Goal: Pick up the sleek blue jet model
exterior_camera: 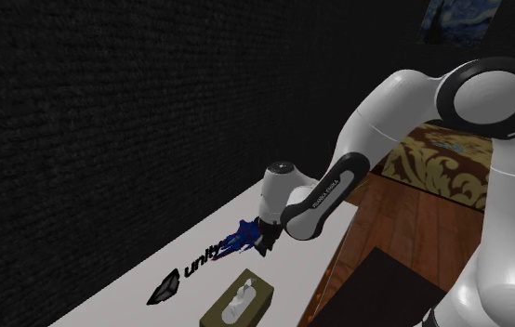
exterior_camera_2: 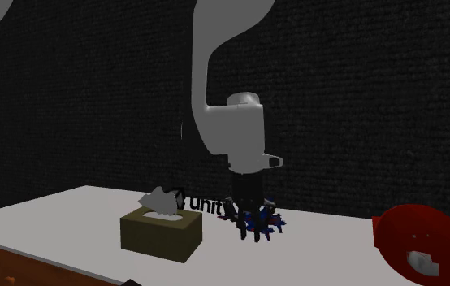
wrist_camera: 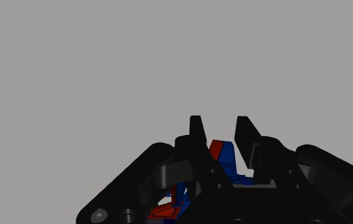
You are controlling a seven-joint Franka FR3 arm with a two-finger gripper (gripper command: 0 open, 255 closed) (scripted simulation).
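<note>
The blue jet model point(exterior_camera: 237, 238) with red and dark parts lies low on the white table point(exterior_camera: 121, 295), its nose poking out to the shoulder view's left of the hand. My black gripper point(exterior_camera: 260, 243) points down at the table and is shut on the jet. In the second exterior view the gripper point(exterior_camera_2: 246, 223) stands upright over the jet point(exterior_camera_2: 266, 221), which sits at table level. In the wrist view the gripper point(wrist_camera: 221, 122) stands narrowly apart, with the jet's blue and red body point(wrist_camera: 227, 160) clasped low between the two fingers, near the palm.
An olive tissue box point(exterior_camera: 237, 305) point(exterior_camera_2: 160, 231) stands near the table's front edge. A dark Unity logo point(exterior_camera: 195, 265) is printed on the table beside the jet. A red round object point(exterior_camera_2: 422, 242) sits at the second exterior view's right. A dark brick wall point(exterior_camera: 107, 111) backs the table.
</note>
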